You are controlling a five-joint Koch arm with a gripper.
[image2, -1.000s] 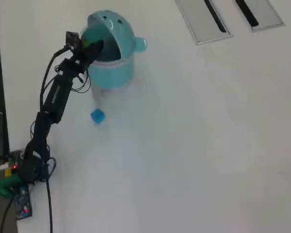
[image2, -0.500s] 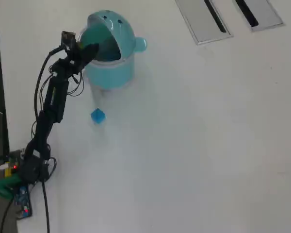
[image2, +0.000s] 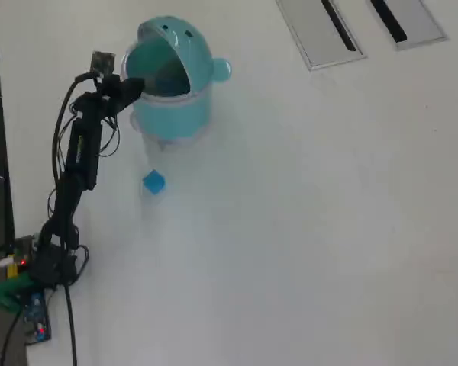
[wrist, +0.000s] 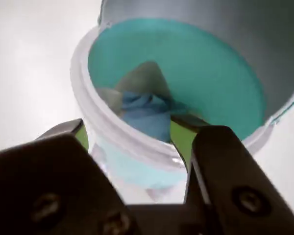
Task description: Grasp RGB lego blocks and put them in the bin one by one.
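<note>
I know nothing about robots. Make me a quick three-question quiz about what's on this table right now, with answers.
1. True or false: the blue block lies on the table, outside the bin.
2. Which is nearest the gripper in the overhead view: A) the bin's rim, B) the blue block, C) the grey slots at the top?
3. Fill in: in the wrist view the gripper is ____ and holds nothing.

Key: 1 true; 2 A; 3 open
</note>
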